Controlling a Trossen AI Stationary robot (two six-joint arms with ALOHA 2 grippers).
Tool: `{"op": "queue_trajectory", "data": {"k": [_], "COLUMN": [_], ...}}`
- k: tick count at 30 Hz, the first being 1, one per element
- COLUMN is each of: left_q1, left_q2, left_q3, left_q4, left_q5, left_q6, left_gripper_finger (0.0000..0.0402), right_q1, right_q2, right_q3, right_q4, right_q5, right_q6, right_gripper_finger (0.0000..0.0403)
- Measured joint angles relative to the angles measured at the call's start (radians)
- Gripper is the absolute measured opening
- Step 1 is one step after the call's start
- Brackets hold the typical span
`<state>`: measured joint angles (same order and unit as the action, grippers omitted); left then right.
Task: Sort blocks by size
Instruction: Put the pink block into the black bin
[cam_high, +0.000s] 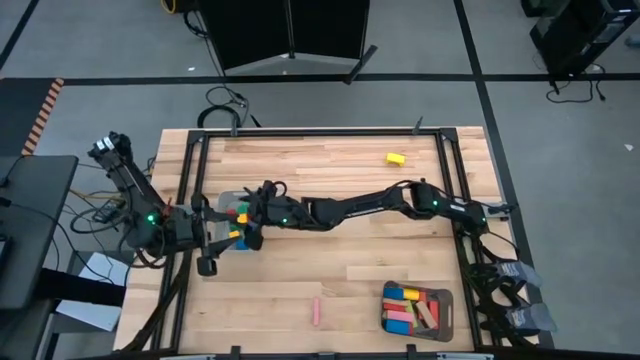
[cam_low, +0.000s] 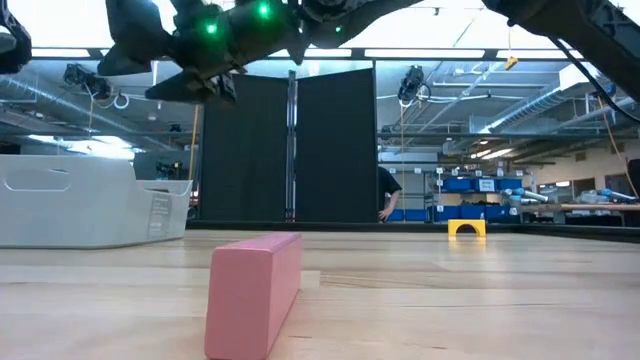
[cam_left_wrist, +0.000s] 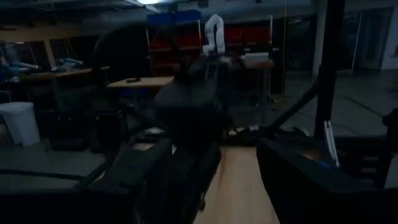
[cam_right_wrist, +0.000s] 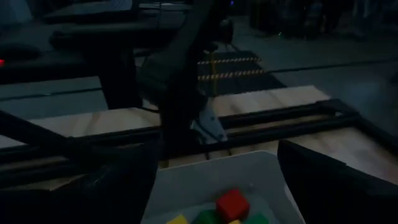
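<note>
My right gripper (cam_high: 250, 215) hangs with jaws spread, holding nothing, directly above the left tray (cam_right_wrist: 186, 186), where small cubes (cam_right_wrist: 232, 203) lie below it. The left gripper (cam_high: 207, 265), parted and empty, moves above that tray. Loose on the table (cam_high: 330, 170) I count two: one yellow block (cam_high: 396, 158) far off, and one pink bar (cam_high: 318, 311), long axis front-to-back, nearer the right tray (cam_high: 447, 318).
</note>
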<state>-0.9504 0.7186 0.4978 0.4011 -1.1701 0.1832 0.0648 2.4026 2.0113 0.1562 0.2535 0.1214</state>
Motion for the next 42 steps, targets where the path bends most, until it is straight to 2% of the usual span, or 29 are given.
{"op": "queue_trajectory", "data": {"k": [3,7,10,12,16,20,22,25,31,36,42], "left_q1": [-0.001,0.001,0.001,0.001,0.009,0.08,0.141,0.241,0.362,0.399,0.44], "left_q2": [-0.011,-0.007,-0.007,-0.006,0.005,0.076,0.13,0.248,0.574,0.811,0.975], "left_q3": [0.0,0.0,0.0,0.0,0.0,0.0,0.004,0.045,0.184,0.337,0.514], "left_q4": [-0.095,-0.199,-0.212,-0.213,-0.25,-0.297,-0.301,-0.362,-0.413,-0.456,-0.518], "left_q5": [0.002,0.02,0.08,0.12,0.188,0.314,0.428,0.67,1.013,1.129,1.201], "left_q6": [-0.057,-0.117,-0.131,-0.13,-0.14,-0.145,-0.116,-0.108,0.005,0.142,0.263], "left_gripper_finger": [0.0243,0.0243,0.0243,0.0243,0.0243,0.0243,0.0243,0.0243,0.0243,0.0243,0.0243], "right_q1": [0.019,0.056,0.075,0.083,0.115,0.172,0.204,0.258,0.355,0.416,0.463], "right_q2": [-0.015,-0.065,-0.129,-0.183,-0.352,-0.556,-0.651,-0.787,-0.986,-1.083,-1.141], "right_q3": [-0.001,-0.003,-0.082,-0.18,-0.471,-0.764,-0.879,-1.001,-1.136,-1.159,-1.159], "right_q4": [-0.008,-0.063,-0.062,-0.029,0.115,0.232,0.244,0.255,0.248,0.247,0.246], "right_q5": [0.034,0.091,0.142,0.185,0.313,0.45,0.506,0.58,0.694,0.75,0.777], "right_q6": [-0.053,-0.11,-0.112,-0.096,-0.043,-0.005,0.024,0.059,0.038,-0.039,-0.122], "right_gripper_finger": [0.0335,0.0306,0.0286,0.028,0.0281,0.0288,0.0289,0.0288,0.0284,0.0284,0.0282]}}
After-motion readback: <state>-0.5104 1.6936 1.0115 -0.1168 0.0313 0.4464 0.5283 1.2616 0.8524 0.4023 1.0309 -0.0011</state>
